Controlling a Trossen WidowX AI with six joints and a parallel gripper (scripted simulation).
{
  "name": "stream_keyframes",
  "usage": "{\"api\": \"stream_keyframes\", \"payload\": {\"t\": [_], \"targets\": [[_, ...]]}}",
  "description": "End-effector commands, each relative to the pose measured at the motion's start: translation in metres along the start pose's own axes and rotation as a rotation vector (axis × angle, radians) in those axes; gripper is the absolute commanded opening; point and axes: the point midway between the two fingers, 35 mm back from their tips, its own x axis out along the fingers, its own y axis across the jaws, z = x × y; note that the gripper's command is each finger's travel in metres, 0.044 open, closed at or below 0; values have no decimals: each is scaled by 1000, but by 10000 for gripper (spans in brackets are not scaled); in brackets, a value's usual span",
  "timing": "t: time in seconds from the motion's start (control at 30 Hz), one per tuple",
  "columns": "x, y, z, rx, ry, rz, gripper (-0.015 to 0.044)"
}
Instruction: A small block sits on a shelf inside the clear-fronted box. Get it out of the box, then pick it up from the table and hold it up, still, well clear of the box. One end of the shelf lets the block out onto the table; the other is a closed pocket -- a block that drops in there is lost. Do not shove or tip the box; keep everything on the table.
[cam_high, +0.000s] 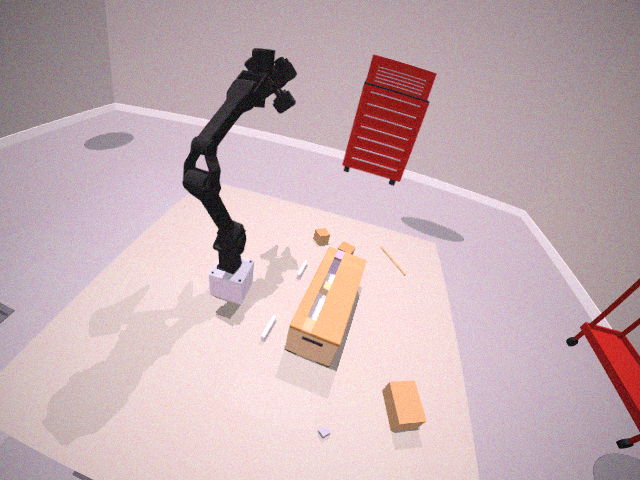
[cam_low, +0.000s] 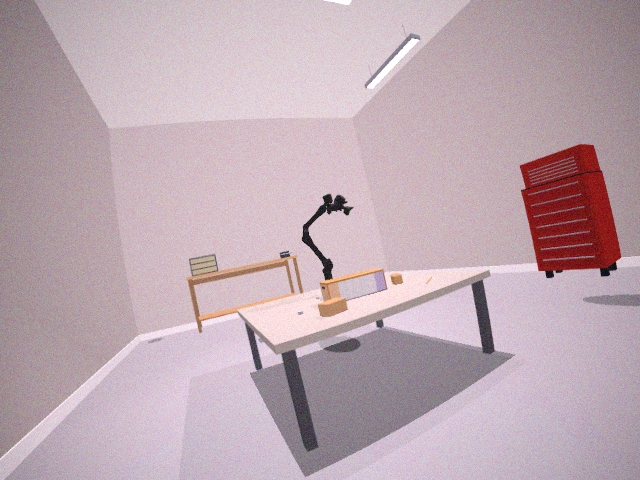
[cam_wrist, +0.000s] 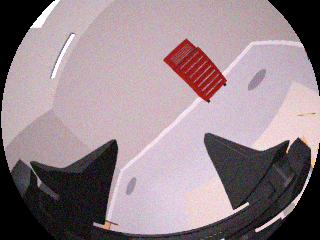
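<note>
The long orange box stands upright on the table. Its top has a long slot, and one end has a dark slit. Its clear front faces the exterior view. A small yellowish piece shows through the top slot around mid-length; it may be the block, but it is too small to tell. A purple part shows near the box's far end. My gripper is open and empty, raised high above the table and away from the box.
A larger orange block and a small bluish piece lie beyond the slit end. An orange cube, another orange block and a thin stick lie near the far end. Two white bars lie between arm base and box.
</note>
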Motion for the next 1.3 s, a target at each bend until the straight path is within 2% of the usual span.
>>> {"api": "stream_keyframes", "payload": {"t": [0.0,0.2,0.43,0.63,0.83,1.03,1.27], "targets": [[22,-57,6,-75,-6,-179,400],[32,-107,9,-152,17,-335,400],[25,-224,7,-338,174,-689,400],[-8,-324,-4,-451,435,-953,400],[-63,-406,-25,-500,788,-1122,400],[-136,-465,-57,-470,1214,-1148,400],[-221,-497,-101,-346,1683,-945,400]]}}
